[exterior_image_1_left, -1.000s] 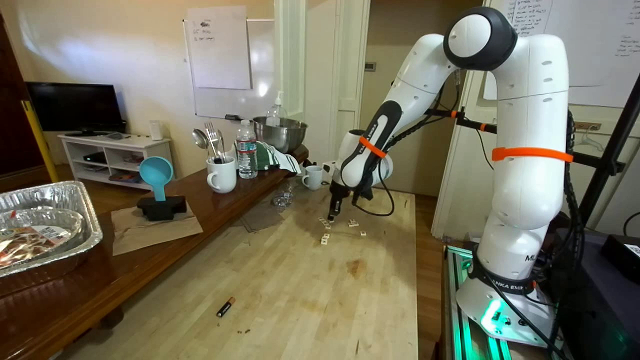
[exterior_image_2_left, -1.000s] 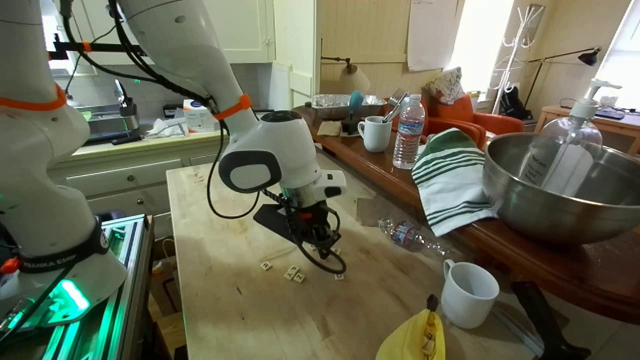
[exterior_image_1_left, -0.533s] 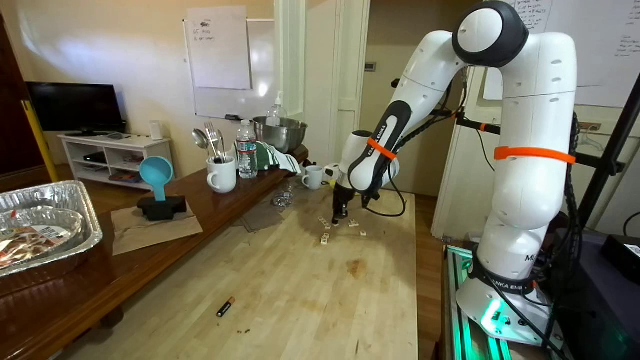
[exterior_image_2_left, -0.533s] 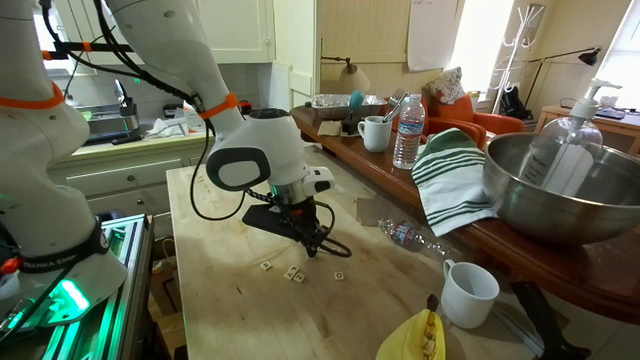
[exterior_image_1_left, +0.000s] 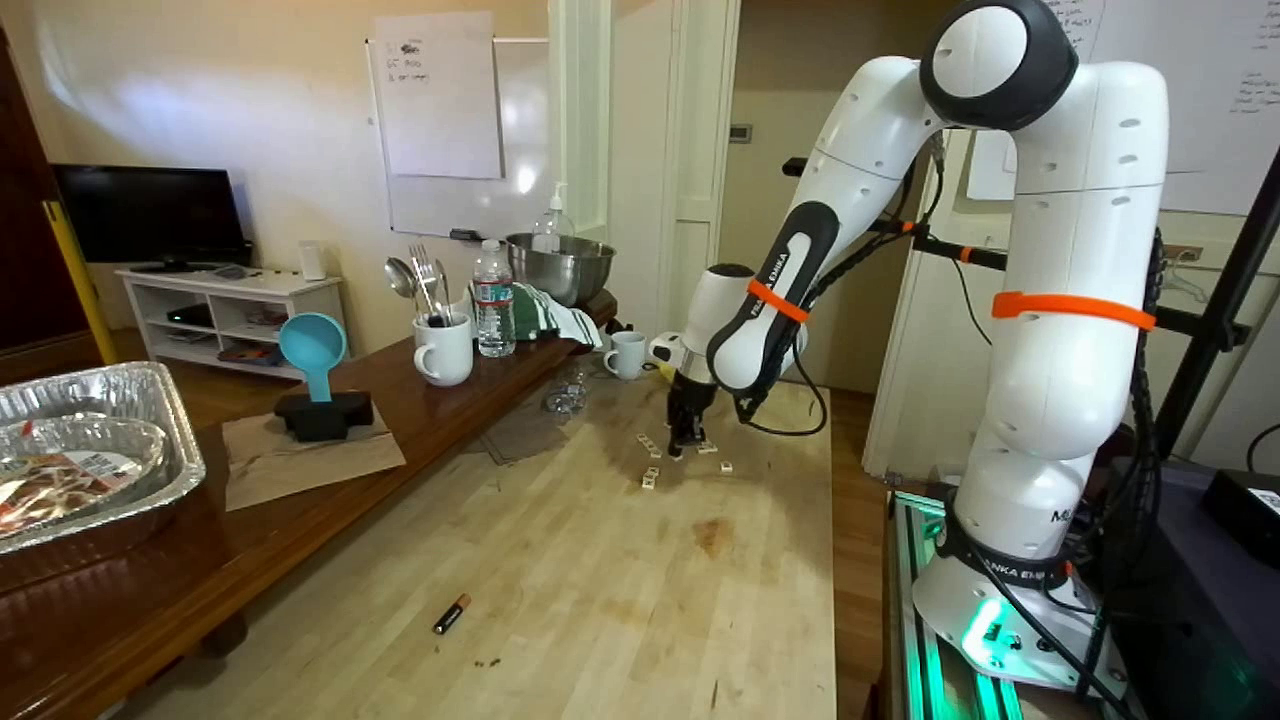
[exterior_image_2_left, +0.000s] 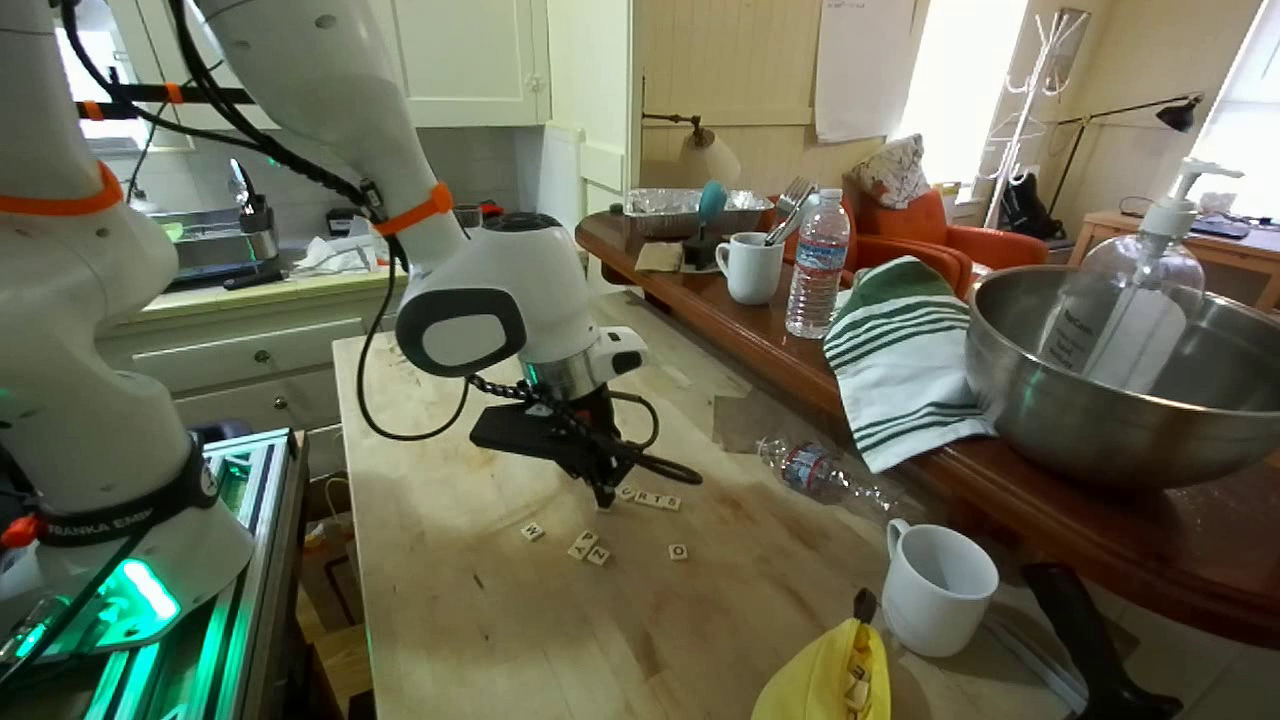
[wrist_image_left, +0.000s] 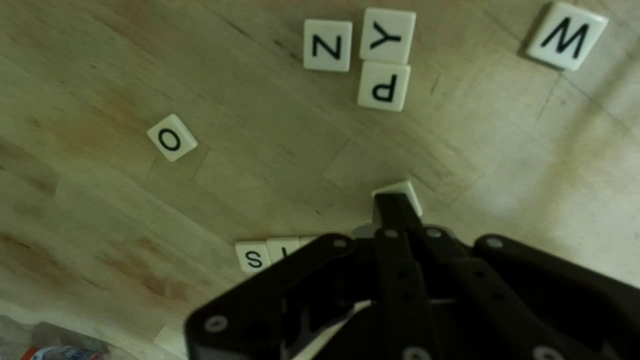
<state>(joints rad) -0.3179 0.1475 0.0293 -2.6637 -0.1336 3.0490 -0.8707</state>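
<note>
In the wrist view, the black two-fingered hand (wrist_image_left: 393, 199) has its fingers pressed together. Their tips partly cover a small square cream-coloured tile (wrist_image_left: 403, 188), which shows just past them; whether they touch it cannot be told, and its letter is hidden. Just beside the fingers, a row of touching cream tiles (wrist_image_left: 275, 252) ending in an S runs out of sight behind the hand. Farther off lie a Y tile (wrist_image_left: 387, 36) touching a P tile (wrist_image_left: 384, 86), a Z tile (wrist_image_left: 327, 46) beside them, an O tile (wrist_image_left: 172, 138) and a W tile (wrist_image_left: 567, 36).

In an exterior view, the hand points down at the pale wooden bench (exterior_image_2_left: 520, 640), with a sliver of its tile right beneath the tips. Well apart from it are a yellow pouch (exterior_image_2_left: 825, 675), a white mug (exterior_image_2_left: 940, 590) and a clear plastic bottle (exterior_image_2_left: 825, 475) lying on its side.

In an exterior view, the hand hangs among the scattered tiles, and a black-and-copper cylindrical battery (exterior_image_1_left: 451, 614) lies well away from them.
</note>
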